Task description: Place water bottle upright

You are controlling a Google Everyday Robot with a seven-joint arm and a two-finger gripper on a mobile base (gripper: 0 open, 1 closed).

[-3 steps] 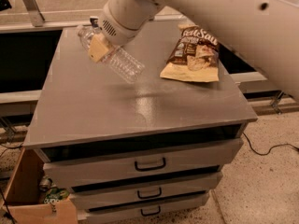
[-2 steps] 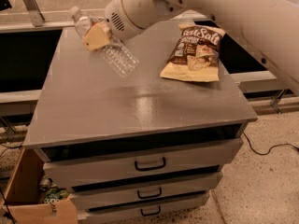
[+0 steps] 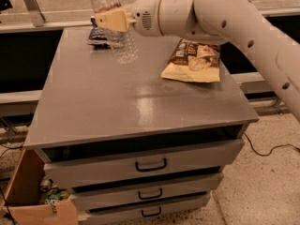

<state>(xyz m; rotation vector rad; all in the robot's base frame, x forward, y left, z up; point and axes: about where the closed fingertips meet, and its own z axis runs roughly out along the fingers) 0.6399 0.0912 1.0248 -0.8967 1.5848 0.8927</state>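
The water bottle is a clear ribbed plastic bottle, held nearly upright with its neck at the top edge of the view and its base tilted slightly right, above the back left of the grey cabinet top. Its cap is out of view. My gripper, with tan fingers, is shut on the water bottle around its upper body. The white arm reaches in from the right.
A snack bag, brown and cream, lies at the back right of the cabinet top. A dark flat packet lies at the back left behind the bottle. Drawers with handles sit below. A cardboard box stands on the floor at left.
The bottle has been turned from strongly tilted to nearly upright and lifted toward the back of the cabinet top. The gripper stays shut on it.
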